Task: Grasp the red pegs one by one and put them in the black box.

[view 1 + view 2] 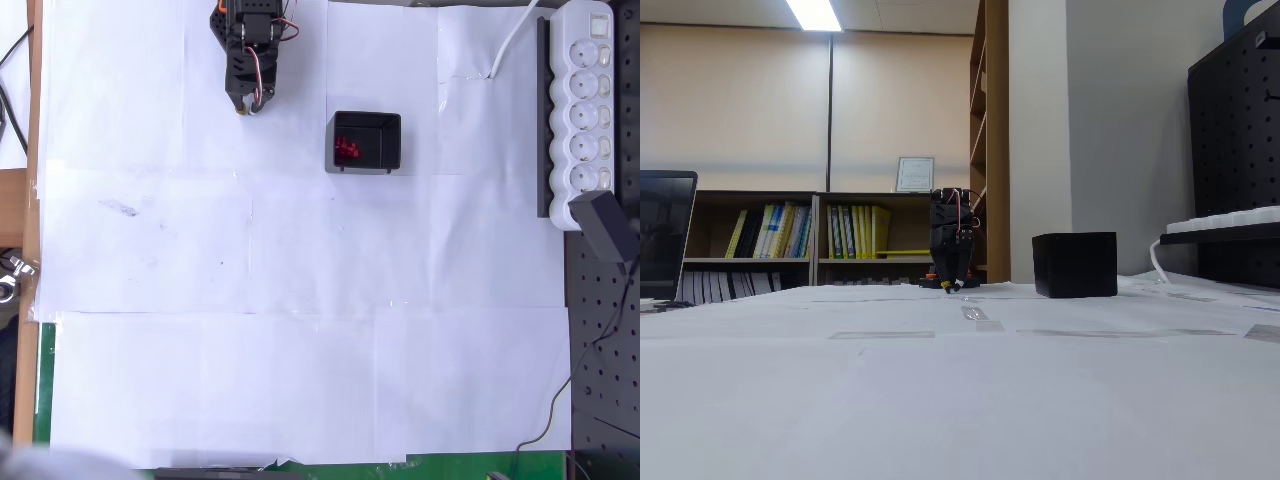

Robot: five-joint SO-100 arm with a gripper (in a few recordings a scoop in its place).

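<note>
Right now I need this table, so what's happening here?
Nothing is being handled. The arm is folded back at the table's far edge, its tool low over the white paper and holding nothing I can see; whether it is open is unclear. The red pegs lie clustered inside the black box, apart from the arm.

Box on the table, right of the arm; pegs inside it.

Seen from overhead: arm [249, 40] at the table's [300, 350] top edge, pincer [250, 103] low over the sheet, well apart from the box [366, 141] to its right. Pegs [347, 149] clustered in the box's left part. Power strip [588, 105] along the right edge, adapter [606, 226] at its lower end. In the fixed view: bookshelves [790, 235] behind the arm, box right of it, laptop [665, 235] at far left.
</note>
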